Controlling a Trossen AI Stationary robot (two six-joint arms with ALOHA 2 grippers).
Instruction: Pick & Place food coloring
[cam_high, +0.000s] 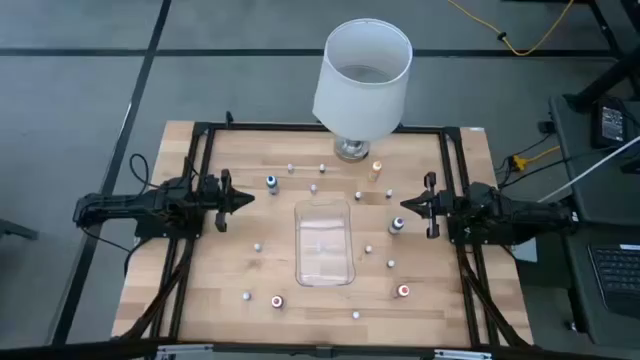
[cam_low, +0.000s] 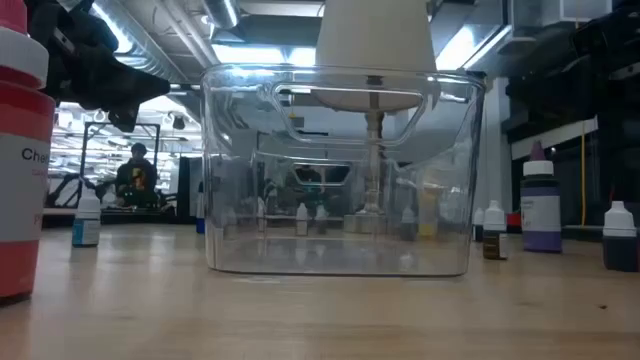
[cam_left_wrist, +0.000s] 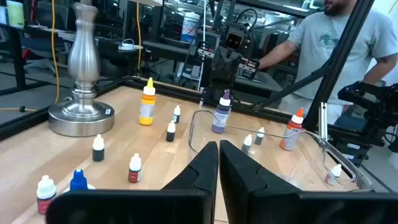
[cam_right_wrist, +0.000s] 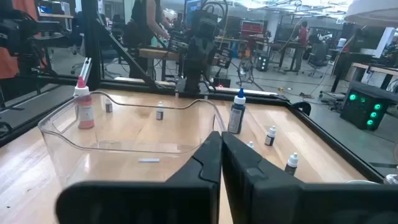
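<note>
1. Food coloring bottles (cam_high: 271, 182) stand scattered upright over the wooden surface (cam_high: 220, 270), all outside the clear tray (cam_high: 324, 243); none lies in it.
2. Seen from above: a blue-capped one back-left of the tray, an orange-yellow bottle (cam_high: 376, 170) beside the lamp base, two red-capped ones (cam_high: 277, 300) toward the front edge, small white-capped ones all around.
3. Tray sits at mid-surface, nothing inside it.
4. White lamp (cam_high: 362, 78) stands at the back edge, behind the tray.
5. Left claw (cam_high: 243, 200) clenched, holding nothing, left of the tray.
6. Right claw (cam_high: 407, 206) clenched, holding nothing, right of the tray, near a dark bottle (cam_high: 396, 225).
7. Person (cam_left_wrist: 348, 43) behind the surface.
</note>
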